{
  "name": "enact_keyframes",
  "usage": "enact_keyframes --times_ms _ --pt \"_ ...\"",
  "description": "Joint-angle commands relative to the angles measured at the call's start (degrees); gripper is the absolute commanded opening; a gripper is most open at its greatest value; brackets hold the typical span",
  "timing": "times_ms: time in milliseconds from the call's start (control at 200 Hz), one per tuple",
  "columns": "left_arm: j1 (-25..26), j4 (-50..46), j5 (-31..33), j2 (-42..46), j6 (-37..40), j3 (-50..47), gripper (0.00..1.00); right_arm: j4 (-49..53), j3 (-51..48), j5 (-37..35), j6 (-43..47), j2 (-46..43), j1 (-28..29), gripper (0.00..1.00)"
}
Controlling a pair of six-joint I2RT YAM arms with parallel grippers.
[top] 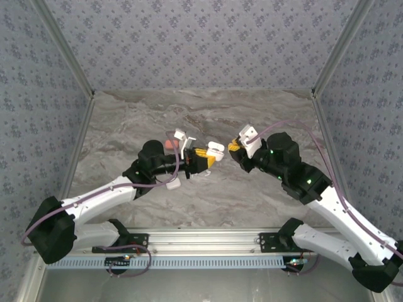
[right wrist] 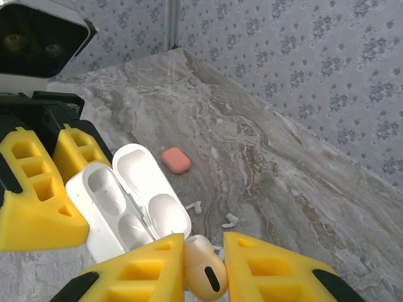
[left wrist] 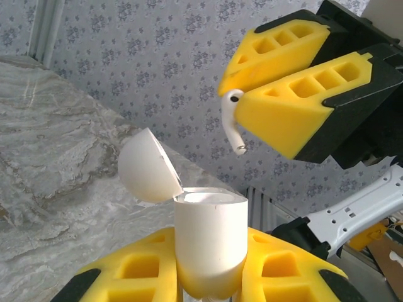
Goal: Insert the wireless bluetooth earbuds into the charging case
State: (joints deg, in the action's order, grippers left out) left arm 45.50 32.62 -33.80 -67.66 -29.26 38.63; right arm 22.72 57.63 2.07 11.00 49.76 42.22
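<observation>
A white earbud hangs in mid-air, stem pointing toward the case, pinched at its head by the right gripper, whose jaws are clenched nearly together on it. Just beside it is the white charging case, its lid open and its wells apparently empty. The left gripper is clamped tight around the case body. The step in hand looks like insertion — next, the stem must be lined up with a well and eased straight in. On the marble table below lie loose earbuds and a small orange-red case.
</observation>
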Motion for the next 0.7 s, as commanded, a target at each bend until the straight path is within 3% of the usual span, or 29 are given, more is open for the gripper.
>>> enact_keyframes --times_ms 0,695 --pt "0.4 3.1 -2.0 0.7 0.0 1.4 0.0 0.8 2.4 -1.4 2.4 0.9 1.0 0.23" --pt "0.7 2.4 -2.4 1.3 1.0 1.4 0.0 2.9 2.5 1.1 2.7 3.5 2.7 0.23"
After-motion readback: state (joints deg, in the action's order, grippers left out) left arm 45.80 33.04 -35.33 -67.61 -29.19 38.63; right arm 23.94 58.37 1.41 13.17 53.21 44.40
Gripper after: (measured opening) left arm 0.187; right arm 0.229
